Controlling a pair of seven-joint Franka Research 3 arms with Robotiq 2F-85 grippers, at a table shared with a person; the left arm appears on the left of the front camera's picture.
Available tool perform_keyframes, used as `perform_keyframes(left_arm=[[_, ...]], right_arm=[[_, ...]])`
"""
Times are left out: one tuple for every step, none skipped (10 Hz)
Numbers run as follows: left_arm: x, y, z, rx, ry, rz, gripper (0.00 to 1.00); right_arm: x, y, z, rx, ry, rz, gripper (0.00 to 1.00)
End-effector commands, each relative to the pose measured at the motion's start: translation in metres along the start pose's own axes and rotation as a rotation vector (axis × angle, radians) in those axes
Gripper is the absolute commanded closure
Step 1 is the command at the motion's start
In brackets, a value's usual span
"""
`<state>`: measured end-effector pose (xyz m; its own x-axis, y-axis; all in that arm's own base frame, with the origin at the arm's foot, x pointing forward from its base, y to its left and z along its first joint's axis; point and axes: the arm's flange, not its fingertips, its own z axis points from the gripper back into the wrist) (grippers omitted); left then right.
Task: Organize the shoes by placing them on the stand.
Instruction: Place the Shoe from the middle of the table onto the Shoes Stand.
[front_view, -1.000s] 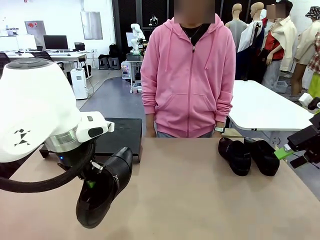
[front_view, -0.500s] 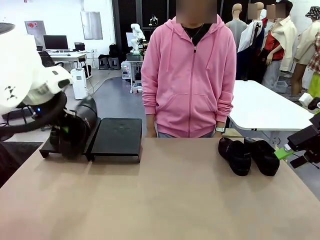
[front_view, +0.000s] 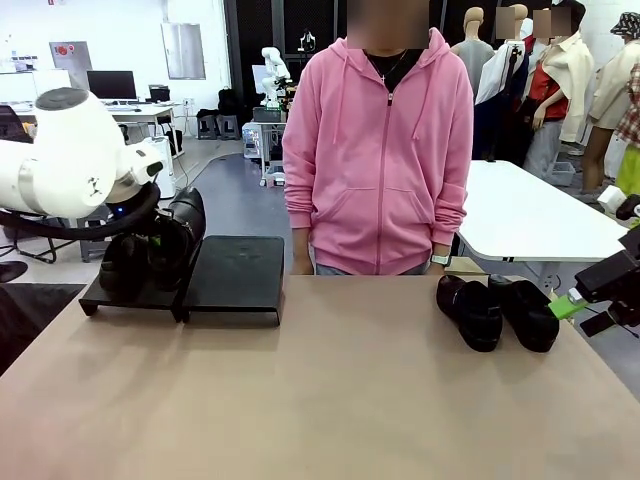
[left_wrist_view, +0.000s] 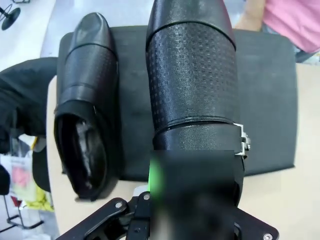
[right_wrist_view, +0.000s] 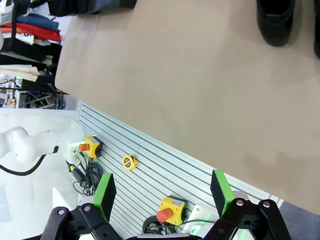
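Left end effector (left_wrist_view: 195, 190) is clenched on the heel end of a black slip-on shoe (left_wrist_view: 190, 75), toe pointing away from the wrist camera. The held shoe hangs over the left part of the stand (left_wrist_view: 265, 100), just beside another shoe (left_wrist_view: 87, 90) already lying on the stand's left end. In the front view the held shoe (front_view: 185, 225) looks tilted. Can't tell if its sole touches the platform yet.

Right end effector (right_wrist_view: 162, 192) is released, pads wide apart, nothing between them, hovering off the bench (front_view: 330, 380) edge on the right side. Two more shoes (front_view: 470, 312) (front_view: 528, 312) sit together on the bench at far right, near it. Person in pink hoodie (front_view: 378, 150) stands at the far side, hands down, not involved.

Step in hand, as I judge it: set shoe two down.

- Level the sole before letting go so it doesn't tip.
- Keep it parallel to the placed shoe and close, without bumping it.
- Leave the right half of the stand free for the remaining pair.
- Lower until the sole bears on the platform, then release and lift straight up so the pads don't drag the heel.

Risk: glossy leather could slide if dropped from a tilt.
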<state>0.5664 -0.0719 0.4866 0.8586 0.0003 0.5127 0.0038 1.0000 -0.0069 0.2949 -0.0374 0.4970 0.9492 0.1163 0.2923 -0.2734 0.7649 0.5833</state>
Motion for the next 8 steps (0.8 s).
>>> perform_keyframes(left_arm=[[0.020, 0.004, -0.004, 0.083, 0.018, 0.025, 1.00], [0.025, 0.008, -0.013, 0.101, 0.030, 0.032, 1.00], [0.028, 0.012, -0.021, 0.120, 0.050, 0.030, 1.00], [0.030, 0.013, -0.028, 0.122, 0.069, 0.026, 1.00], [0.030, 0.013, -0.031, 0.108, 0.081, 0.019, 1.00], [0.030, 0.012, -0.034, 0.109, 0.086, 0.016, 1.00], [0.029, 0.011, -0.035, 0.107, 0.087, 0.016, 1.00], [0.028, 0.010, -0.035, 0.117, 0.085, 0.017, 0.51]], right_arm=[[0.002, -0.001, 0.001, 0.028, -0.015, 0.023, 0.00], [0.002, -0.001, 0.001, 0.028, -0.015, 0.023, 0.00], [0.002, -0.001, 0.001, 0.028, -0.015, 0.023, 0.00], [0.002, -0.001, 0.001, 0.028, -0.015, 0.023, 0.00], [0.002, -0.001, 0.001, 0.028, -0.015, 0.023, 0.00], [0.002, -0.001, 0.001, 0.028, -0.015, 0.023, 0.00], [0.002, -0.001, 0.001, 0.028, -0.015, 0.023, 0.00], [0.002, -0.001, 0.001, 0.028, -0.015, 0.023, 0.00]])
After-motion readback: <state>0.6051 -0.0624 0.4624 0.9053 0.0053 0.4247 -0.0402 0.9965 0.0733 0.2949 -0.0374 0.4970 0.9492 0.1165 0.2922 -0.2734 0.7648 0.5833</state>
